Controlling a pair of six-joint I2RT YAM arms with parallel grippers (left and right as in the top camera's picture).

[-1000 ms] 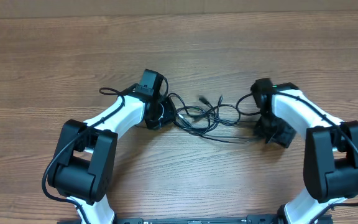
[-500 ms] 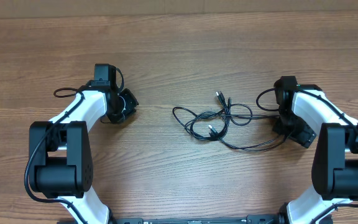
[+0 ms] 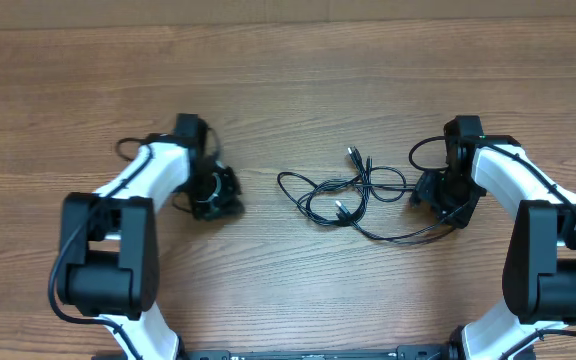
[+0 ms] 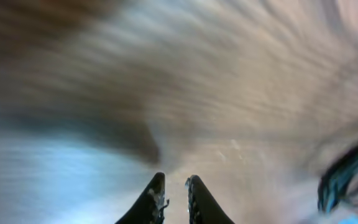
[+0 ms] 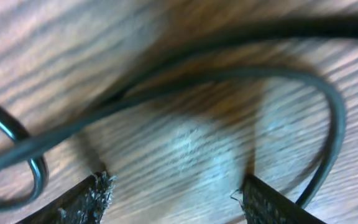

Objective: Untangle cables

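Observation:
The cables [image 3: 343, 195] lie as a loose tangle of thin black loops at the middle of the table, with small plugs [image 3: 356, 157] at the far side. My left gripper [image 3: 216, 192] is to their left, apart from them. In the left wrist view, which is smeared by motion, my left gripper [image 4: 176, 183] shows a narrow empty gap, with a blurred cable [image 4: 347, 180] at the right edge. My right gripper [image 3: 434, 196] is at the tangle's right end. Close up, it [image 5: 179, 193] stands wide open over bare wood, with cable loops [image 5: 185, 78] just beyond the fingertips.
The wooden table [image 3: 288, 80] stretches to every side. Each arm's own thicker black cable arcs beside its wrist [image 3: 423, 155]. The arm bases stand at the near left and near right corners.
My left gripper let go of the tangle, swung far left, and has now come partway back, its jaws parting slightly. The right gripper shifted a little left toward the cable's right end.

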